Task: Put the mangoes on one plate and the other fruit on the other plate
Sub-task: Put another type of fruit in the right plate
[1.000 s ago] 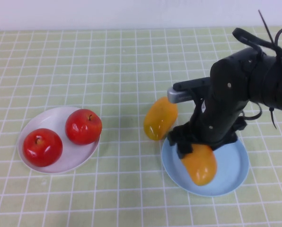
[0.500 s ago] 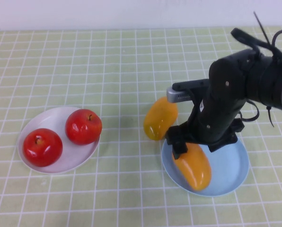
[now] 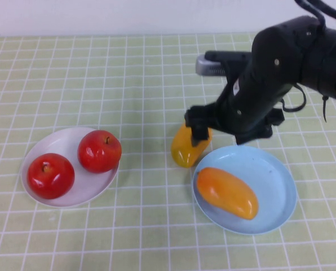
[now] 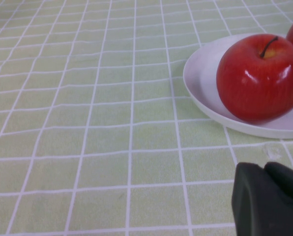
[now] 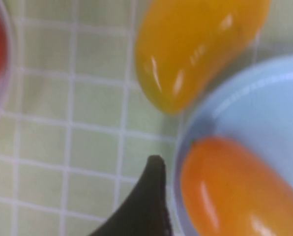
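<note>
The orange-red mango lies flat in the light blue plate, free of any grip. The yellower mango rests on the tablecloth against the plate's left rim, its far end hidden under my right gripper. That gripper hovers open above the plate's far edge. In the right wrist view one black finger shows beside the blue plate, left of the orange mango and below the yellow mango. Two red apples sit on the white plate. My left gripper is shut, low beside the white plate and an apple.
A green checked cloth covers the whole table. A white wall runs along the far edge. The right arm's black body and cables fill the far right.
My right gripper let go of the orange mango, rose and drew back toward the far side. The mango settled flat in the blue plate.
</note>
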You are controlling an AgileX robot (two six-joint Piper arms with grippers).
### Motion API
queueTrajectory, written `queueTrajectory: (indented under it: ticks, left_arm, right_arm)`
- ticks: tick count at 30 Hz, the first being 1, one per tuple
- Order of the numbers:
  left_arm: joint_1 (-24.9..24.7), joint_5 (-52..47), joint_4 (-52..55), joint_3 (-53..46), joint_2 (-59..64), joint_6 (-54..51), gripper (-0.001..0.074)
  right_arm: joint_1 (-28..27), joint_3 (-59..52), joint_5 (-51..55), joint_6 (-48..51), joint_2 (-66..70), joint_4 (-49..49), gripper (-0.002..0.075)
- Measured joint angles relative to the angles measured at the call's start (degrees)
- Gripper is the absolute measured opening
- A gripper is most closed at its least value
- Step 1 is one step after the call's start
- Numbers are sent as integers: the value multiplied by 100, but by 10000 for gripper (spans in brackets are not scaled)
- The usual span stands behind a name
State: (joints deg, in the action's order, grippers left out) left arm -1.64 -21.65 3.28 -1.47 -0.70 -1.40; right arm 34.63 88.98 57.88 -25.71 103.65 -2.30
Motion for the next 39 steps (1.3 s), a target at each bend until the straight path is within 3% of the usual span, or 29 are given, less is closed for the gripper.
queueTrajectory:
  ticks: [10,23,39]
  left_arm:
    - [0,0,0,0,0,0,4]
    - [0,0,0,0,0,0,4]
    - [0,0,0,0,0,0,4]
  right_arm:
    - [0,990,-183,-402,656,-22,689]
    - [-260,2226,327,-531,2021,-296,689]
    - [-282,2519,465,-363,2789,-380,685]
